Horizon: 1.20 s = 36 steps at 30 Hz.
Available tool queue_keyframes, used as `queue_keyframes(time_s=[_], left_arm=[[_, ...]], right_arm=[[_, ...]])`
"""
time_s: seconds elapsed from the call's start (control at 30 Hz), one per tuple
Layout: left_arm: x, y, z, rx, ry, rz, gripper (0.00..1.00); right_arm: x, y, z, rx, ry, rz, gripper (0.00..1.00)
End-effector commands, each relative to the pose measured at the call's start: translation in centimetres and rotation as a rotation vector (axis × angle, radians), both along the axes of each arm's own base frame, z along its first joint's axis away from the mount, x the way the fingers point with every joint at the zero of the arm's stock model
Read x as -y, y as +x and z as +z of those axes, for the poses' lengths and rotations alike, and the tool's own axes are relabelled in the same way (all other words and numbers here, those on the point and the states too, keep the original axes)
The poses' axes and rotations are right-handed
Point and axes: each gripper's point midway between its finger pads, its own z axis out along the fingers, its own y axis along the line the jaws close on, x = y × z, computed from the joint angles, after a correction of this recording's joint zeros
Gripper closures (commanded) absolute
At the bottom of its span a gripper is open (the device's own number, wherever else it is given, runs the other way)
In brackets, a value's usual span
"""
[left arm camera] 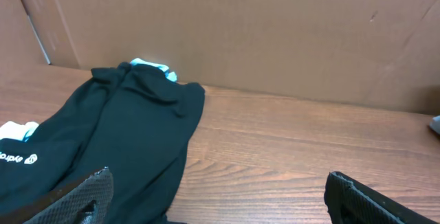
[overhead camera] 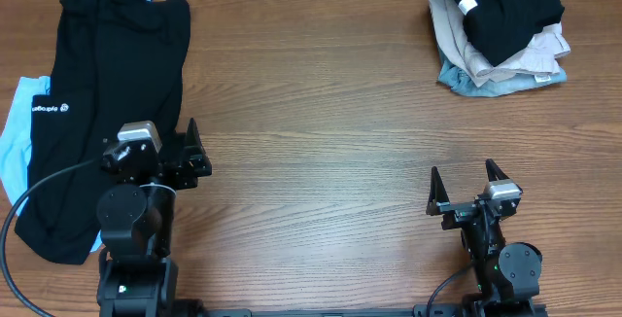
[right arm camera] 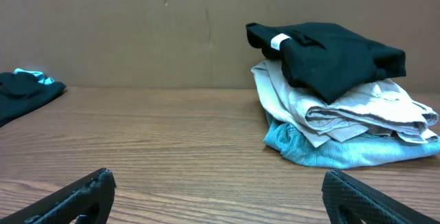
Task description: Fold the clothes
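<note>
A: Left gripper (overhead camera: pixel 196 147) – fingers spread wide, nothing in them. It sits at the near left of the table (overhead camera: pixel 321 113), by the edge of the black shirt with the small white logo (overhead camera: pixel 107 84).
B: Right gripper (overhead camera: pixel 464 176)?
A: Spread too, empty, near right of the table, over bare wood.
B: Clothes?
A: The logo shirt lies along the table's left side, with a light blue one (overhead camera: pixel 15 132) showing beneath it. At the table's far right is a pile – black T-shirt (overhead camera: pixel 505 6) on top, beige (overhead camera: pixel 486 59) under it, grey-blue (overhead camera: pixel 462 79) lowest.
</note>
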Motion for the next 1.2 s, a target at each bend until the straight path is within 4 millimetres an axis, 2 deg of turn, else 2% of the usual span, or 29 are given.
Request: queue_keyframes(time_s=[0.0, 0.23, 0.47, 0.9, 1.17], left_arm=[[-0.4, -0.2, -0.8, -0.009, -0.03, 0.016, 0.0], [-0.3, -1.4, -1.1, 0.061, -0.063, 0.018, 0.0], [-0.4, -2.1, -3.5, 0.075, -0.061, 0.022, 0.01], [-0.3, -4.0, -5.1, 0.259, -0.057, 0.016, 0.0], [-0.4, -4.2, -7.9, 0.183, -0.054, 0.021, 0.0]], right_arm=[[0.0, 0.0, -0.1, 0.008, 0.001, -0.002, 0.0], [0.0, 0.0, -0.1, 0.008, 0.001, -0.002, 0.0], [0.0, 0.0, -0.1, 0.008, 0.001, -0.002, 0.0], [0.0, 0.0, -0.1, 0.008, 0.001, -0.002, 0.0], [0.0, 0.0, -0.1, 0.008, 0.001, -0.002, 0.0]])
